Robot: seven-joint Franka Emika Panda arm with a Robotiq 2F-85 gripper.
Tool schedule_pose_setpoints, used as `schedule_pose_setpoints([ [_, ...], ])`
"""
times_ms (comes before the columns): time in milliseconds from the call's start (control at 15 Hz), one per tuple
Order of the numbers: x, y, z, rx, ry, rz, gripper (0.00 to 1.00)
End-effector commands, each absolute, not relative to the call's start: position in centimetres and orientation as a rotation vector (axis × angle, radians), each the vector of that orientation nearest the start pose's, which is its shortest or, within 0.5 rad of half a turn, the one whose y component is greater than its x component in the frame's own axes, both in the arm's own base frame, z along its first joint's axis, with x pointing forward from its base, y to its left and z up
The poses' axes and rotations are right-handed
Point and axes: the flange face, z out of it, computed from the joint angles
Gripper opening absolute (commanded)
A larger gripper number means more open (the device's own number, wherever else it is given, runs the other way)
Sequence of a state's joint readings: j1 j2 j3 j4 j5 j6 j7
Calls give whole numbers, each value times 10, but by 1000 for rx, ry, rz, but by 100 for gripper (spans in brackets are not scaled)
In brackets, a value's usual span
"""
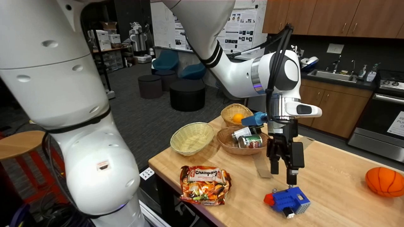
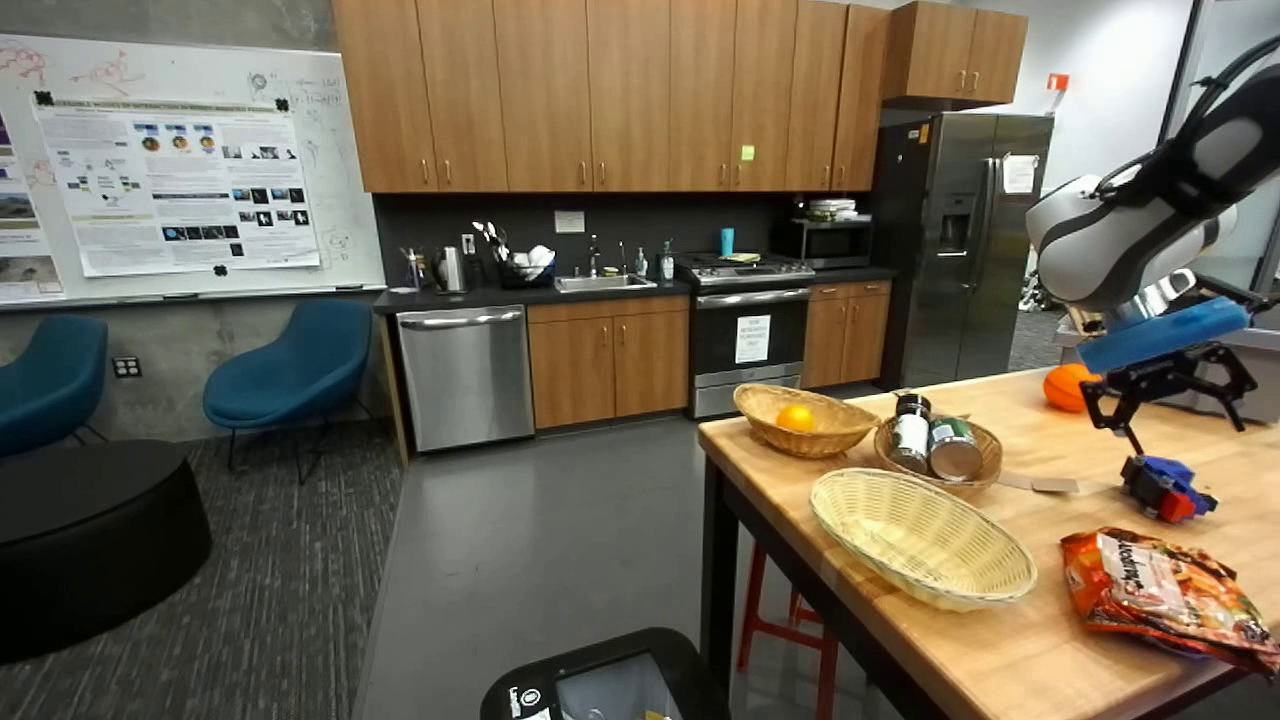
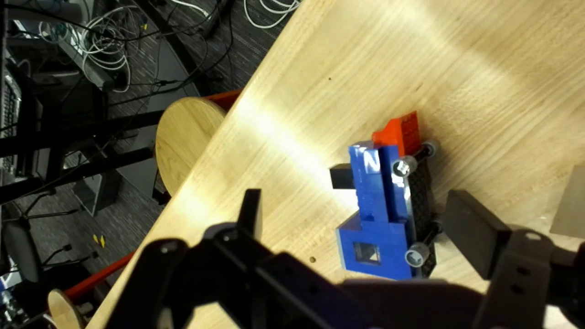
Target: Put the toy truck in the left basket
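Observation:
The toy truck point(image 1: 288, 200) is bright blue with a red end piece and grey wheels. It lies on its side on the wooden table, and it also shows in an exterior view point(image 2: 1160, 485) and in the wrist view point(image 3: 379, 214). My gripper point(image 1: 283, 175) points down just above it, open and empty. In the wrist view the fingers point(image 3: 358, 205) are on either side of the truck, apart from it. The left basket point(image 1: 192, 138), pale straw coloured, stands at the table edge; it also shows in an exterior view point(image 2: 920, 540). I see nothing in it.
A brown basket point(image 1: 235, 150) with a can and a jar stands beside the pale basket. Behind it, another woven basket point(image 2: 785, 438) holds an orange. A red snack bag point(image 1: 205, 186) lies near the table edge. An orange ball point(image 1: 385, 182) sits on the far side of the truck.

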State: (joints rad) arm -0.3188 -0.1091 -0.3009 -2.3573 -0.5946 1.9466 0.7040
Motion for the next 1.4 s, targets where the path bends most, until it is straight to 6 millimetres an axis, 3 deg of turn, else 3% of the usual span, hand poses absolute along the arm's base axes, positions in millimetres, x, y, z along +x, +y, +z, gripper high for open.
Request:
schedule_pose_setpoints([
  [0,345,-288,339,-3053,1717,506,100],
  [333,328,-285,287,-2964,1698,608,100],
  [533,320,-296,276,-2980,1698,631,100],
  [800,326,-314,288,-3007,1734,594,100],
  [1067,347,-308,309,-3097,1690,518,100],
  [1333,352,-304,318,-3072,1714,399,100],
])
